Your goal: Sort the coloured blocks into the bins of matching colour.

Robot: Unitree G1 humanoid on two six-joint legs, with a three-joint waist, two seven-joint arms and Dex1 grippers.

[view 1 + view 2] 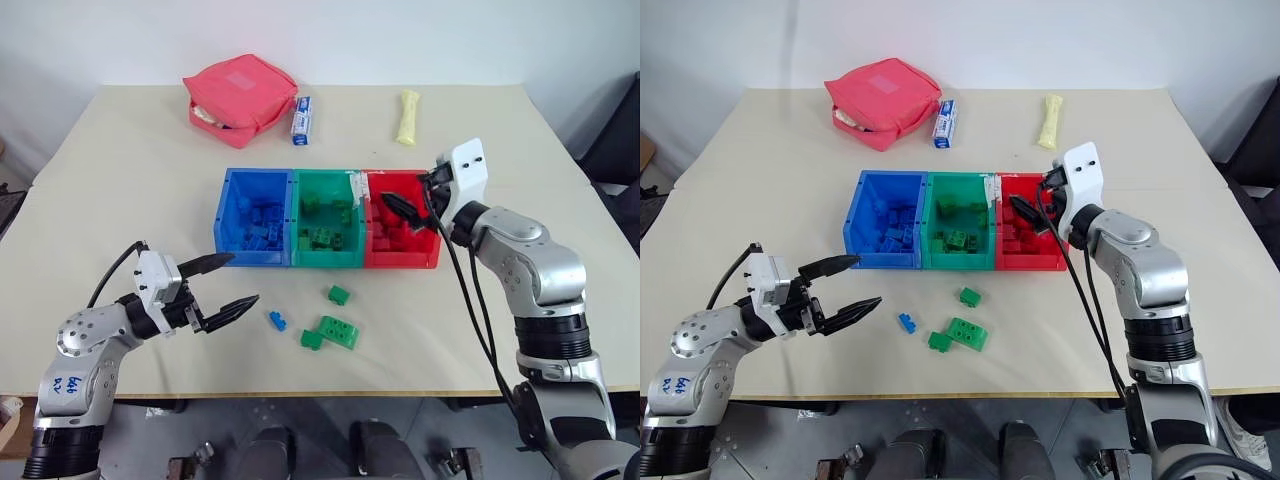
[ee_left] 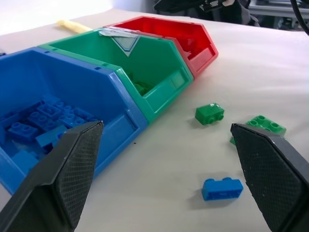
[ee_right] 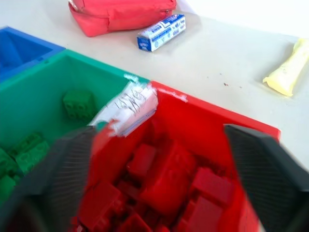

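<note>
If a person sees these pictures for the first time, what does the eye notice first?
The row of joined bins in mid-table: blue bin, green bin and red bin, each holding bricks of its colour. In front lie three green bricks and one blue brick. The open right gripper hangs over the red bin; the open left gripper is near the blue bin.

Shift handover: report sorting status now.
Left gripper open, low before blue bin. Right gripper open over red bin. One blue block, three green blocks loose on table.
</note>
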